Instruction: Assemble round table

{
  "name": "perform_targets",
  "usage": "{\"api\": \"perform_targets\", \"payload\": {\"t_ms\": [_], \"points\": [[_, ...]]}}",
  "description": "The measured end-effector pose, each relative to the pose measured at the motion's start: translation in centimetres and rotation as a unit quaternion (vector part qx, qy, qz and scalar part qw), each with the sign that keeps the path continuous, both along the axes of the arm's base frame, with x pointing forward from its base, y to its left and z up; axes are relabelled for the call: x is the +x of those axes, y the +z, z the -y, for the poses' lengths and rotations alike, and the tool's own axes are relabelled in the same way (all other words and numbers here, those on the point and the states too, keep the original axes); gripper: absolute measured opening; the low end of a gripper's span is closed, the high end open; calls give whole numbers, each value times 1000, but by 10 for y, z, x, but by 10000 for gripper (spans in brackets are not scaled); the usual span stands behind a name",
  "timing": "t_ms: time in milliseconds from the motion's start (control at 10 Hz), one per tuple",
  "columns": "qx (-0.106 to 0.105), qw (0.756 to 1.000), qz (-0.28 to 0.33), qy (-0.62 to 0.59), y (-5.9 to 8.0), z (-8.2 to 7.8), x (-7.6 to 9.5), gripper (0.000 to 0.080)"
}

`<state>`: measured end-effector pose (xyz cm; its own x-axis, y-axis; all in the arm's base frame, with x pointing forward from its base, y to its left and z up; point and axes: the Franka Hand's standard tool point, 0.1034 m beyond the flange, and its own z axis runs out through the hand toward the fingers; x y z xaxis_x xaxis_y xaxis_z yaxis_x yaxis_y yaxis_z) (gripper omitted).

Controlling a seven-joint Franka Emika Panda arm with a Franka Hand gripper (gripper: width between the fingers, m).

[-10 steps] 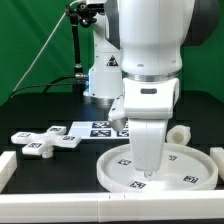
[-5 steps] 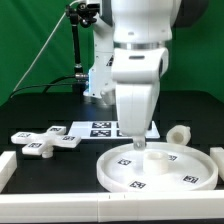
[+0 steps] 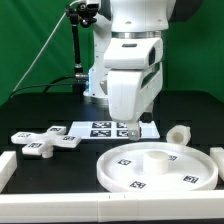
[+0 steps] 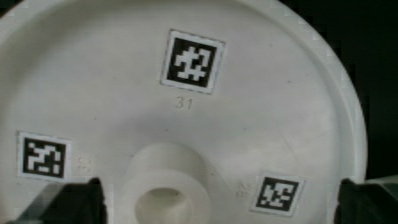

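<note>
Claw: your claw (image 3: pixel 129 128) hangs in the air above the disc's back rim and the near edge of the marker board (image 3: pixel 98 128), touching nothing.
Opening: in the wrist view the fingers (image 4: pixel 54 203) show as dark blurs far apart, so the claw stands wide and holds nothing.
Disc: the disc (image 3: pixel 118 172) lies flat by the table's front edge, toward the exterior view's right, rim up.
Hub: a short round hub (image 3: pixel 155 153) rises from the disc's middle; the wrist view shows a hole in its top.
Tags: you can see small square tags (image 4: pixel 192 60) spread over the disc's floor around the hub.
Leg: the leg (image 3: pixel 178 134) rests behind the disc, near the exterior view's right edge, apart from the rim.
Foot: the foot (image 3: pixel 45 141) lies flat toward the exterior view's left edge, beside the marker board.
Bars: plain white bars (image 3: pixel 110 205) line the table's front and side edges.
</note>
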<state>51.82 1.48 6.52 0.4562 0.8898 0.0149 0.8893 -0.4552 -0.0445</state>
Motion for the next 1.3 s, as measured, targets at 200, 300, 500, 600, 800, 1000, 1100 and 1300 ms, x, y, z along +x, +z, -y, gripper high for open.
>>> {"api": "perform_targets", "payload": {"t_ms": [200,300,500,600,800,1000,1100,1300], "points": [[-1,994,-6,-106,-4,3,-7,648],[-4,984,-12,-179,-5,0,-12,648],[-9,957,-20,-289,-8,-12,-19,648],[-7,938,-22,-346,-11,-21,-22,648],[-1,915,-21,-404,-12,-30,-24,648],[4,880,-28,-473,-12,-34,-24,648],[6,862,-32,-505,-13,-35,-24,648],[11,767,-52,-640,-15,-38,-38,648]]}}
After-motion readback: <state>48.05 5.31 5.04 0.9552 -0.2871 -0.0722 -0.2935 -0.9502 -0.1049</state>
